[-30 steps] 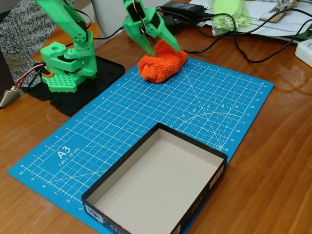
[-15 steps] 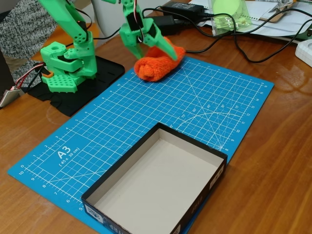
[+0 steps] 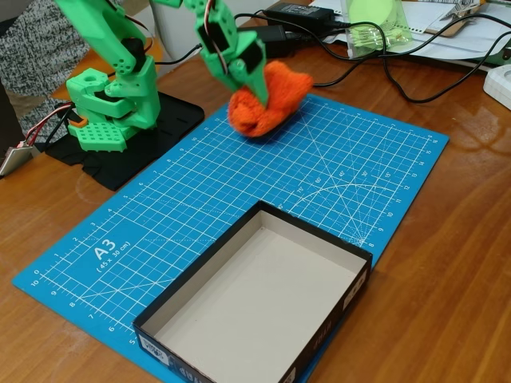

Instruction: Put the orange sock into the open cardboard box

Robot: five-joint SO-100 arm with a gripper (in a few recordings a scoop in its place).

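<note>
My end effector sits in the upper middle of the frame, clenched on the orange sock, one green finger pressed across its left side. The sock is bunched into a plump roll at the far edge of the blue cutting mat; I cannot tell whether its underside touches the mat or hangs just above it. The mat lies slantwise on the brown wooden bench, its gridded middle bare between the sock and the open cardboard box. That box stands at the lower middle of the frame, well apart from the sock, black walls outside, pale inside, small white labels on its near wall, its near corner running off the mat's edge. To the right of the mat the bench is open wood. Behind the sock, black cables trail across the top of the frame beside papers and a green translucent object. My green base stands on a black plate at the upper left.
</note>
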